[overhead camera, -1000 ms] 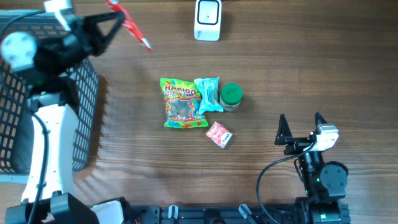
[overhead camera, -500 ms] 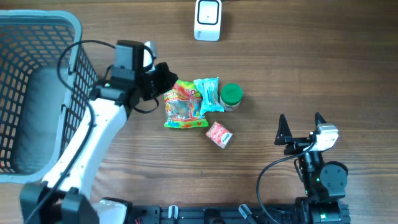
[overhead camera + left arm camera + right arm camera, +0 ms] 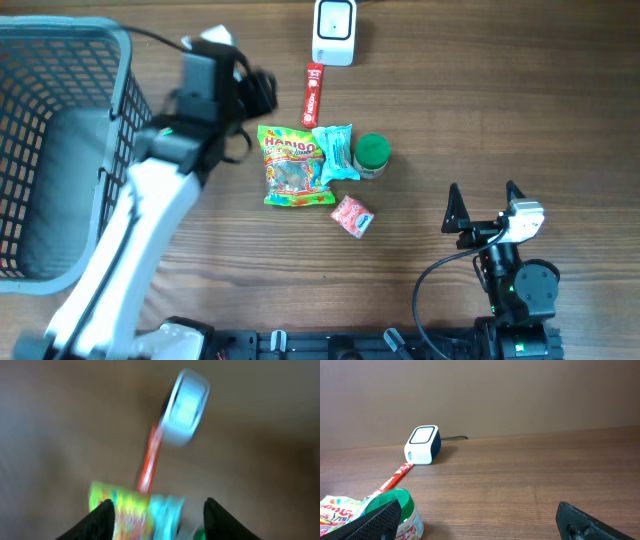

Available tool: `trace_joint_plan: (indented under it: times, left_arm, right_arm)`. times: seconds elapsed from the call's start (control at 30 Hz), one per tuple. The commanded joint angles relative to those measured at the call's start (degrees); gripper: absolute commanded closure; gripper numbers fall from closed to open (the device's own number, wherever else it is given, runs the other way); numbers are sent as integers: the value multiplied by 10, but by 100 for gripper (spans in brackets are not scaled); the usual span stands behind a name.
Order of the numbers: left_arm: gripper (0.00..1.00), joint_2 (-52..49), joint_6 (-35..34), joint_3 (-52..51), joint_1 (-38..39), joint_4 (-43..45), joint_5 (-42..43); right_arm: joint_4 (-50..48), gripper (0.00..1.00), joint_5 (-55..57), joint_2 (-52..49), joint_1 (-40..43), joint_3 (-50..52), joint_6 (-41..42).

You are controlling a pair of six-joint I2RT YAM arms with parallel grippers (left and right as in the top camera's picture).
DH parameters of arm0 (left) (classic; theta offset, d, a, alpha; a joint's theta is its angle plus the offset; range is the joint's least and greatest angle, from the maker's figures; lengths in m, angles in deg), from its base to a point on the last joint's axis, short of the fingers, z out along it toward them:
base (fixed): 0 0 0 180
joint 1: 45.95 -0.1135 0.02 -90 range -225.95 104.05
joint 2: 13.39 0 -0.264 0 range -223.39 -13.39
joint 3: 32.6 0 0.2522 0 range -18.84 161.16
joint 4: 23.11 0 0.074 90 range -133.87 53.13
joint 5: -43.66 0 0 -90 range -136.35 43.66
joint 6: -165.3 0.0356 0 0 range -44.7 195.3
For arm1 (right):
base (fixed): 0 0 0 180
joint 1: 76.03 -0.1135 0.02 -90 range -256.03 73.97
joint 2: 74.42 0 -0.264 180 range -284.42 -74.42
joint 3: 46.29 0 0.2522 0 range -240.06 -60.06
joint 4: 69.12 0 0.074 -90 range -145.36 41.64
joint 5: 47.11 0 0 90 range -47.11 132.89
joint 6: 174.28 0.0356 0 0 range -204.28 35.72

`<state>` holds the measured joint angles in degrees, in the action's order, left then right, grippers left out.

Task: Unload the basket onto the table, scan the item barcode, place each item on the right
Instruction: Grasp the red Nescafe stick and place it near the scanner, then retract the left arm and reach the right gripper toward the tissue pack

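Red stick (image 3: 313, 88) lies flat on the surface (image 3: 480, 90), top end at scanner's (image 3: 333, 32) 6 o'clock, unheld. Left end effector (image 3: 157, 507) hovers at its 9 o'clock, jaws apart, empty. Right end effector (image 3: 483, 188) is wide open, parked at 4 o'clock. Looks between grasps; next probably needs a regrip, barcode facing scanner.

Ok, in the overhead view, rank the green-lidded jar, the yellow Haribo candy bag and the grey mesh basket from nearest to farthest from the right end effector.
1. Green-lidded jar: mid-table, just left of the right end effector.
2. Yellow Haribo candy bag: farther left, at the table's centre.
3. Grey mesh basket: far left edge.
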<state>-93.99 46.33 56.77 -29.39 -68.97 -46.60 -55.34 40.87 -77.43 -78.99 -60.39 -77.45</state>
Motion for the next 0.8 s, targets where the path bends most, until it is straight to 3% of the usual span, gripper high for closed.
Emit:
trace_joint_plan:
  times: [0.0,0.07,0.13,0.2,0.27,0.4,0.47,0.53,0.57,0.63,0.77]
  left_arm:
    - [0,100,120,82,2,91,-143]
    - [0,132,182,98,2,191,-186]
    - [0,152,298,101,2,270,-200]
    - [0,163,395,112,2,272,-244]
    - [0,173,424,133,2,225,-322]
    - [0,213,421,144,2,135,-369]
    - [0,248,377,144,2,98,-346]
    - [0,285,357,144,2,56,-272]
    - [0,334,345,144,-1,29,-201]
    - [0,360,340,144,-10,20,-175]
    - [0,423,340,105,-50,23,-97]
  right_arm:
    - [-2,0,3,2,-2,0,8]
    - [-2,0,3,2,-2,0,8]
    - [-2,0,3,2,-2,0,8]
    - [-2,0,3,2,-2,0,8]
    - [-2,0,3,2,-2,0,8]
    - [0,0,-12,2,-2,0,23]
    - [-4,0,-56,-9,-2,0,130]
    - [-7,0,-85,-15,-2,0,205]
    - [-15,0,-160,-18,-2,0,323]
    - [1,0,-256,-18,-2,-14,308]
    - [168,0,-258,-45,-2,-167,260]
